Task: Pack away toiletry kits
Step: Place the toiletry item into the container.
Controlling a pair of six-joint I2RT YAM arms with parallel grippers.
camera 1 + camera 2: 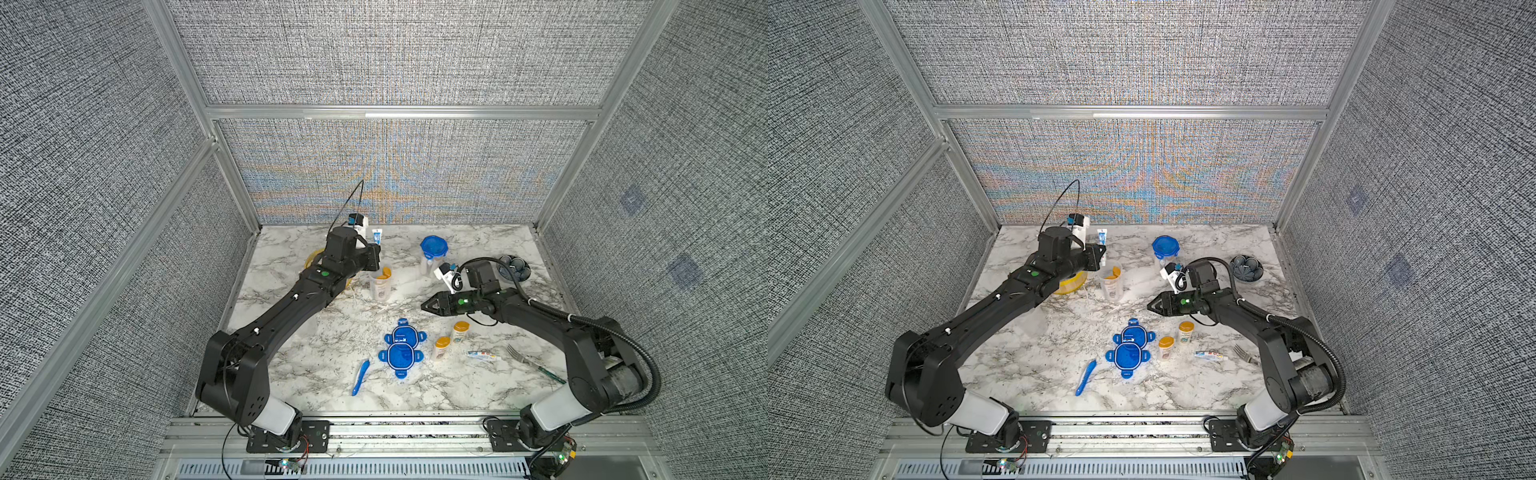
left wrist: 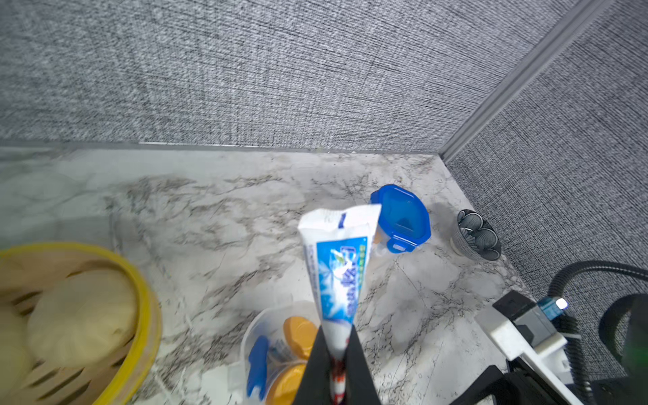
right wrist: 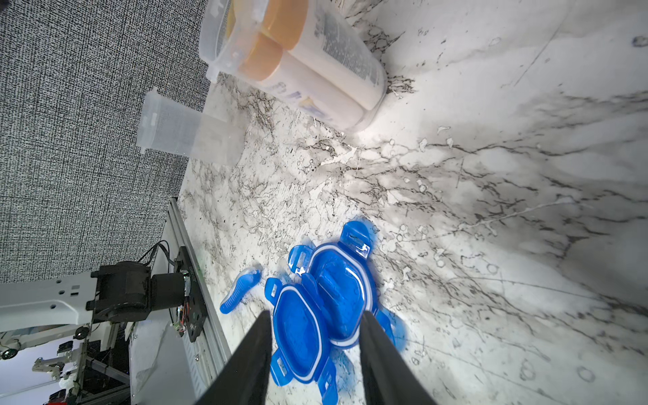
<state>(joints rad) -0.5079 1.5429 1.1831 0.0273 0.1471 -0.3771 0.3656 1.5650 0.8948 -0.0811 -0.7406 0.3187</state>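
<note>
My left gripper is shut on the cap end of a toothpaste tube, held upright just above an open clear tub. Two orange-capped white bottles and a blue toothbrush stand in that tub. My right gripper hangs open and empty over two loose blue lids in mid-table. Beside the lids stand two more bottles. Another toothpaste tube and toothbrush lie flat. A lidded tub stands at the back.
An empty clear tub shows in the right wrist view beyond the filled one. A yellow steamer with buns sits under my left arm. A dark bowl is at the back right, and a fork lies front right.
</note>
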